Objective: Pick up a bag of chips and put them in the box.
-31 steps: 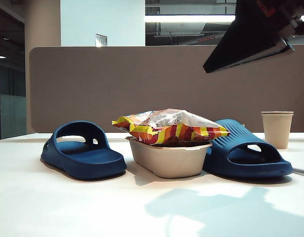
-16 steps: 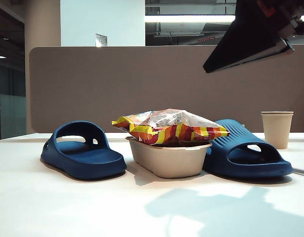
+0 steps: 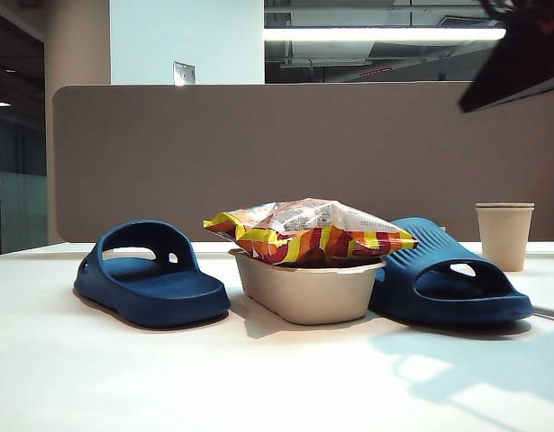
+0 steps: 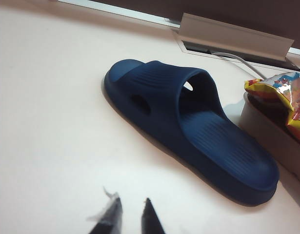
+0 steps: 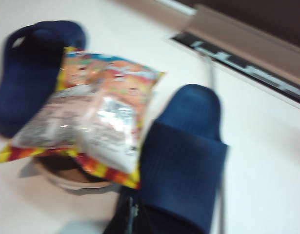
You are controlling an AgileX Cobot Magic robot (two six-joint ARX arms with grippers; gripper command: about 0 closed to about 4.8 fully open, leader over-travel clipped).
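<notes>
Nearest the exterior camera is bare white table [image 3: 123, 378], only shadows on it. Left gripper [image 4: 128, 214] hangs low over the table just short of the left slipper [image 4: 189, 126]; its tips stand a narrow gap apart, nothing between them. Mid-table row: left slipper, the box [image 3: 305, 288], right slipper [image 3: 448, 279]. The bag of chips [image 3: 304, 229] sits on the box, lying across the rim with both ends overhanging, not sunk in. Right gripper [image 5: 132, 219] shows only as a dark blurred shape at the edge of its wrist view, above the right slipper and clear of the bag; can't tell whether it's spread or pressed together. Nothing seen in it. The right arm is the dark shape top right in the exterior view. Paper cup [image 3: 504, 234] sits further back, right. Grey divider [image 3: 258, 153] behind.

Judgement: placement looks done, bag rests on the box unheld. Left: maybe seat it deeper, otherwise just retreat.
</notes>
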